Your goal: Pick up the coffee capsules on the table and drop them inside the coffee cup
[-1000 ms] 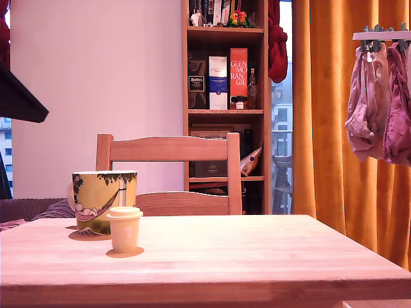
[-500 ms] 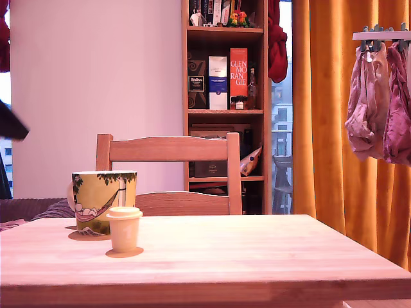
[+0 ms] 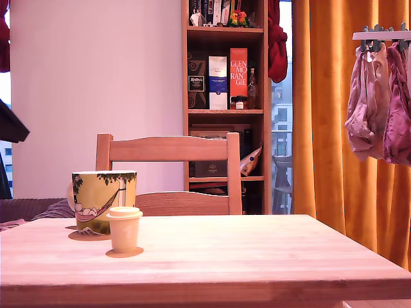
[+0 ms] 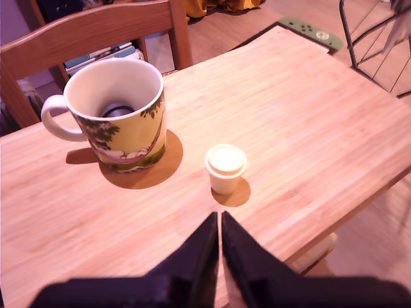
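Your mug [image 4: 125, 115] stood upright on the table [image 4: 308, 122] with a dark capsule [image 4: 115, 110] inside it. The cream capsule [image 4: 225, 168] stood at the mug's 4 o'clock in the wrist view, near but apart. Your gripper [image 4: 219, 221] hung empty, fingers [image 4: 204, 247] closed together.

Warm pinkish daylight, soft shadows, sharp.

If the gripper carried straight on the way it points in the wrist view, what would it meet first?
Most likely the cream capsule, which stands on the table just ahead of the shut gripper. The mug sits off to one side of that line. Depth is hard to judge.
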Controlling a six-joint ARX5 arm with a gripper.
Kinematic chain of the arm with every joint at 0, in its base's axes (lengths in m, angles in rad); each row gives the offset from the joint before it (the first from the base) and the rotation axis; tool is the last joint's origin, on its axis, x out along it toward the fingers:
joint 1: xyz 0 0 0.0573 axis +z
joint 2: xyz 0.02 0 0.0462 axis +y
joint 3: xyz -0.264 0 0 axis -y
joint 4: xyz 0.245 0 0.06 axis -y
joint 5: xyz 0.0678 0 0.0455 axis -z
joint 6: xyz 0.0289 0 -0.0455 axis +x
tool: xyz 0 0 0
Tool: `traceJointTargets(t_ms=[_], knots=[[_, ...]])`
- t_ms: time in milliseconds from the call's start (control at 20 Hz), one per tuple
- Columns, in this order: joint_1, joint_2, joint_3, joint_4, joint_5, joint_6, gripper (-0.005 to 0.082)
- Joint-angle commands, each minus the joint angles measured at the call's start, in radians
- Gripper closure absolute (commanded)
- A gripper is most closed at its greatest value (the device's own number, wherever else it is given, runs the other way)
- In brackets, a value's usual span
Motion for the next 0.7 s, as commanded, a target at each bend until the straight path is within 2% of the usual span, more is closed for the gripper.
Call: traceJointTargets(t_ms=[0,50,300,550,650], knots=[[-0.005,0.000,-0.018,0.006,-0.005,-0.016,0.0202],[-0.005,0.002,-0.018,0.007,-0.005,-0.013,0.0165],[-0.005,0.040,-0.018,0.020,-0.005,-0.013,0.0165],[-0.005,0.098,-0.018,0.130,-0.005,0.000,0.0165],[-0.005,0.126,-0.018,0.180,-0.001,0.046,0.0166]])
